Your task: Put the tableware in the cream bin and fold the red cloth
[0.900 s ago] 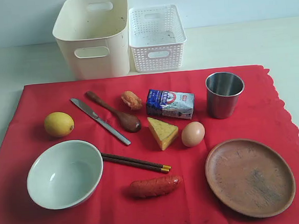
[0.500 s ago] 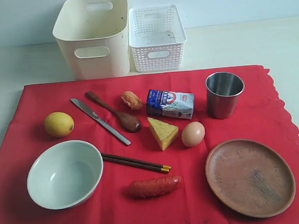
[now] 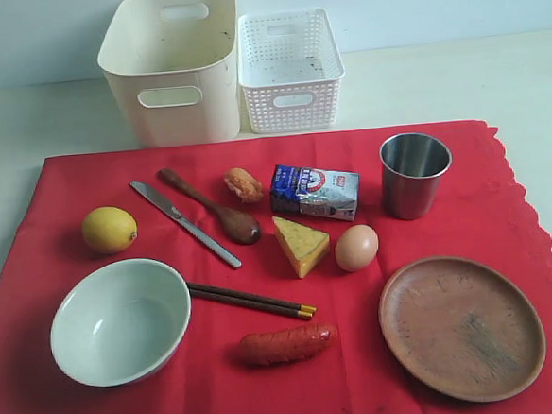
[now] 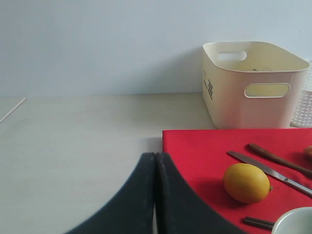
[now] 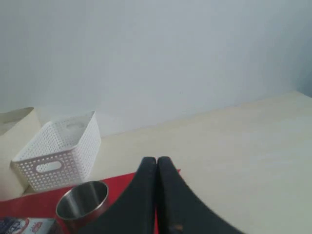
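On a pale table [image 3: 61,118] before a plain light wall [image 3: 432,2], the red cloth [image 3: 214,401] holds bowl [image 3: 114,323], plate [image 3: 462,329], cup [image 3: 414,180], knife [image 3: 187,225], spoon [image 3: 215,208] and chopsticks [image 3: 249,301], the cream bin [image 3: 177,124] stands beyond it, and left gripper [image 4: 155,163] and right gripper [image 5: 156,168] are closed, empty.

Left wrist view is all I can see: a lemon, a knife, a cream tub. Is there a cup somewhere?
Observer: Yes, a steel cup stands upright on the red cloth, to the right of the milk carton.
Operator: Any plate?
Observer: A round wooden plate, empty, lies nearer the camera than the cup.
Operator: Is the other pincer holding anything?
Observer: No, the right pincer is shut and empty.
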`<action>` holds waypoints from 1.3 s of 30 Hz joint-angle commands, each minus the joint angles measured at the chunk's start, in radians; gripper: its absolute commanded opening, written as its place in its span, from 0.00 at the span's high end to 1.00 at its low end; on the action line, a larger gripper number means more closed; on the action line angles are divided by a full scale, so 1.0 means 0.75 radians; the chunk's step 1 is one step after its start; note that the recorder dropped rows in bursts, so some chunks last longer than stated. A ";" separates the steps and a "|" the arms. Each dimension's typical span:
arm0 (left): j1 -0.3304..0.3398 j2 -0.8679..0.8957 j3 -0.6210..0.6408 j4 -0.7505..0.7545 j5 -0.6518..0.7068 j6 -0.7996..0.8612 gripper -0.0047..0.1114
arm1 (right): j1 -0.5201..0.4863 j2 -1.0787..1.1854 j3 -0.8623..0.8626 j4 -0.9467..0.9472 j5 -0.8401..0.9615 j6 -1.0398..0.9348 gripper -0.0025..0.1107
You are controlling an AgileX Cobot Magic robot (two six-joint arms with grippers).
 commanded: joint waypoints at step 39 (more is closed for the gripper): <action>0.003 -0.008 -0.003 0.002 -0.002 -0.005 0.96 | 0.457 1.883 -1.002 -0.042 0.095 -0.200 0.98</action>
